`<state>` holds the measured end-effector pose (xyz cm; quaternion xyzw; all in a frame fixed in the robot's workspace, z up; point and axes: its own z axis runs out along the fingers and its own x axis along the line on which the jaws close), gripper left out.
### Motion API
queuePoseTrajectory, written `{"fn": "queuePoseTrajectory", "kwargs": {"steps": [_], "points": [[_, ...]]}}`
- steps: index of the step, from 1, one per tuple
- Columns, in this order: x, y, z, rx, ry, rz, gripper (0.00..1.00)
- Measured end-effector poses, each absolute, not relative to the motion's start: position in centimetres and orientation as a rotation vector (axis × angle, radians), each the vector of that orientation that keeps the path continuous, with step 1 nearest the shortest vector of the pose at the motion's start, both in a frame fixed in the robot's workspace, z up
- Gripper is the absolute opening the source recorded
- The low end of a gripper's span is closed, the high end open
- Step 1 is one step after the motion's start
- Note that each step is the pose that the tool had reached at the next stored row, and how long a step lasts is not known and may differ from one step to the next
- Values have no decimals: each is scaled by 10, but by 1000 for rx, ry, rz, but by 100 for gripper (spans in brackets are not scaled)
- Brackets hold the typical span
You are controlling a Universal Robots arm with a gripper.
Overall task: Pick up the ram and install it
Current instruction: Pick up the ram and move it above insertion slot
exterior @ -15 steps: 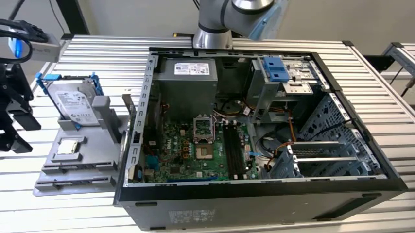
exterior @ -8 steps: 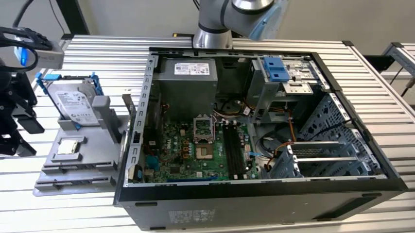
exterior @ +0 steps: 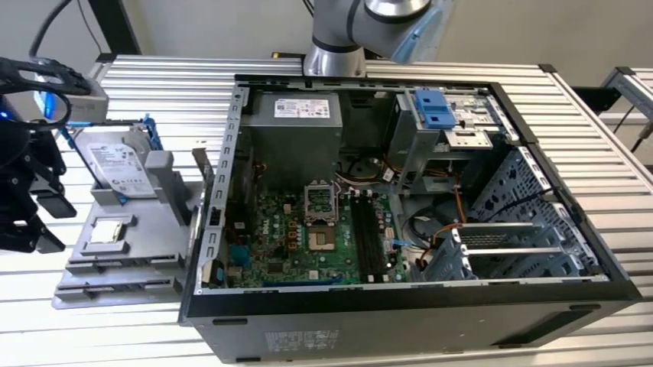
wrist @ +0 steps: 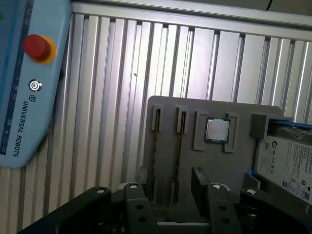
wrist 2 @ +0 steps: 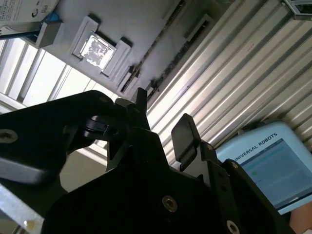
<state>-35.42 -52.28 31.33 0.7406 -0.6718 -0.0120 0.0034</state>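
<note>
On the gray tray (wrist: 214,105), the hard drive (wrist: 287,165) is cut off by the picture's edge in the first wrist view. A thin strip in each of the tray's 2 slots (wrist: 179,122) may be the ram (wrist: 156,151), edge-on and too slim to tell. The gripper (wrist: 167,181) covers the tray's edge nearest it.

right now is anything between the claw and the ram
Nothing visible does. The open black claw hangs over the grey plastic tray, where the thin dark ram stick sits edge-up in its slot, uncovered.
</note>
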Motion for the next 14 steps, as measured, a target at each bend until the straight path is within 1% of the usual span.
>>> {"fn": "queuePoseTrajectory", "kwargs": {"steps": [10, 14], "points": [[-354, -523, 296, 2306, -2124, -38, 100], [-354, -523, 295, 2305, -2124, -38, 100]]}}
